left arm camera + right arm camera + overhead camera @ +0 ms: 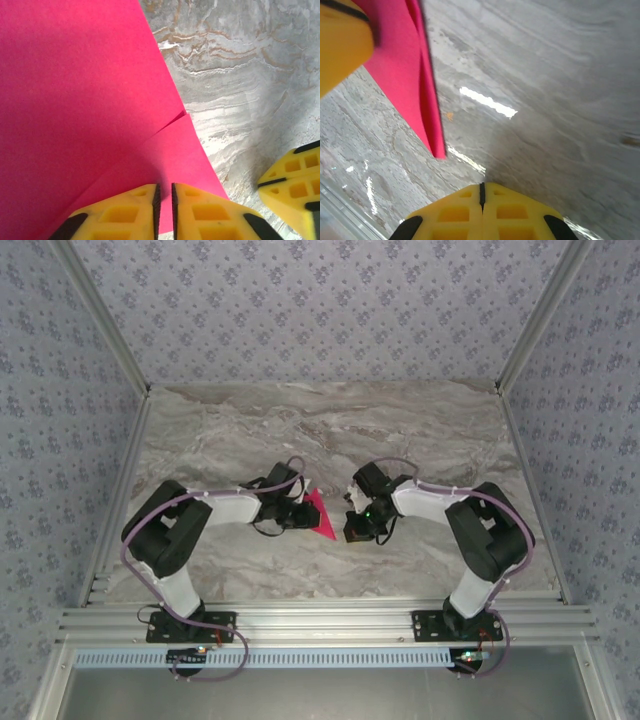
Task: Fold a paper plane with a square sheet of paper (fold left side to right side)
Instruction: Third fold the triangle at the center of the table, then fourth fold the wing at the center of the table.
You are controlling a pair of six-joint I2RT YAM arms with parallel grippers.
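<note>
The magenta-pink sheet of paper point(320, 514) lies on the marble table between the two arms, folded into a narrow pointed shape. In the left wrist view the paper point(75, 100) shows layered flaps with a crease edge running to its right side. My left gripper point(164, 186) stands over the paper's near part, its jaws parted by a thin gap with nothing between them; from above it point(303, 512) sits at the paper's left edge. My right gripper point(481, 187) is shut and empty over bare table, just right of the paper's pointed tip point(439, 150); from above it point(353, 530) is beside the paper.
The marble table point(420, 430) stretches far behind both arms. Metal frame rails point(320, 620) run along the near edge, and patterned walls close in the left, right and back sides. One yellow finger of the right gripper point(295, 187) shows close by in the left wrist view.
</note>
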